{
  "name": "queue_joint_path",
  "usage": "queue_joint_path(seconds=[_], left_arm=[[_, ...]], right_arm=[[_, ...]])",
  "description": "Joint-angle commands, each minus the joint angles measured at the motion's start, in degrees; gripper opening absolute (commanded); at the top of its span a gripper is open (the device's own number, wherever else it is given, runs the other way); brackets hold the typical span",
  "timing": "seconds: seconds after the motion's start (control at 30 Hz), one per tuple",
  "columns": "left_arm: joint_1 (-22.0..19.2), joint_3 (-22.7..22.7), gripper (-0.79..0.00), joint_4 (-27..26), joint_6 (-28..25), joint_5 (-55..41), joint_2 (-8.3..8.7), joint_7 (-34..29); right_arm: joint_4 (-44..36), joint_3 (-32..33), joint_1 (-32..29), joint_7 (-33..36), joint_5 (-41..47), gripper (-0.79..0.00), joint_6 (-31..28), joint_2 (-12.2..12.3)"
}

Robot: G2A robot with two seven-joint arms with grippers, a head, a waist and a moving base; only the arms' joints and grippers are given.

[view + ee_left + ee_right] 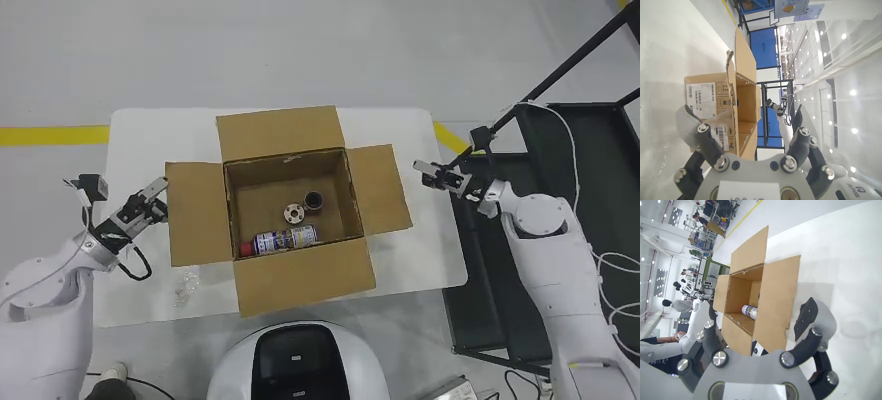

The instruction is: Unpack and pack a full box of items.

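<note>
Cardboard box (280, 132) sits open at frame centre, a can (285, 240) lying inside. Left gripper (158, 203) at mid-left and right gripper (425, 172) at mid-right flank it, both spread and empty.

We have the box (280, 132) between left gripper (157, 202) and right gripper (425, 173), near both; inside it lie can (285, 240), ring (292, 213), round part (314, 200).

Top camera looks down; wrist cameras face the box (280, 132) from opposite sides.

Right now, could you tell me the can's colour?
The can is white with a purplish label; right wrist view.
</note>
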Motion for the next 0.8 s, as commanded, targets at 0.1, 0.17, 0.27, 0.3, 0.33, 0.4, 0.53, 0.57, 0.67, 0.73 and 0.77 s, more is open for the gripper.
queue_joint_path(seconds=[0.1, 0.17, 0.27, 0.3, 0.33, 0.4, 0.53, 0.57, 0.67, 0.73, 0.77], left_arm=[[-0.39, 1.07, 0.000, -2.37, 1.48, -7.21, 0.02, -3.41], [0.00, 0.62, 0.000, -4.92, 2.22, -9.96, 0.18, -5.52], [0.26, 0.05, 0.000, -8.53, 1.84, -11.99, 0.39, -6.67], [0.20, 0.29, 0.000, -9.52, 1.69, -12.27, 0.41, -6.69], [0.08, 0.77, 0.000, -10.21, 1.63, -12.71, 0.41, -6.75], [-0.45, 2.14, 0.000, -10.57, 1.97, -11.95, 0.45, -6.81], [-2.27, 6.02, 0.000, -9.13, 2.09, -10.27, 0.33, -6.06], [-2.63, 6.96, 0.000, -8.66, 2.18, -10.17, 0.28, -5.93], [-3.39, 9.30, 0.000, -7.81, 1.92, -9.16, 0.24, -6.26], [-3.59, 10.63, 0.000, -7.22, 1.14, -8.19, 0.25, -6.60], [-3.67, 11.23, 0.000, -6.91, 0.93, -7.88, 0.24, -6.63]], right_arm=[[4.13, -0.33, 0.58, -3.01, -0.39, 0.000, 0.70, -0.12], [5.38, -0.70, 0.77, -3.39, 0.68, 0.000, 1.26, -0.25], [6.11, -2.63, 1.27, -0.20, 2.32, 0.000, 1.78, -0.52], [6.28, -3.30, 1.43, 1.04, 3.66, 0.000, 1.72, -0.66], [6.37, -4.08, 1.58, 2.54, 4.59, 0.000, 1.76, -0.77], [6.74, -5.46, 1.90, 5.63, 7.78, 0.000, 2.40, -1.06], [7.52, -6.89, 2.97, 11.60, 13.64, 0.000, 3.47, -1.38], [7.51, -7.10, 3.16, 13.10, 15.25, 0.000, 3.68, -1.44], [6.68, -7.37, 3.41, 17.19, 19.53, 0.000, 3.11, -1.54], [5.70, -7.23, 3.30, 18.30, 21.58, 0.000, 2.50, -1.58], [4.89, -7.27, 3.14, 18.66, 22.88, 0.000, 2.23, -1.64]])
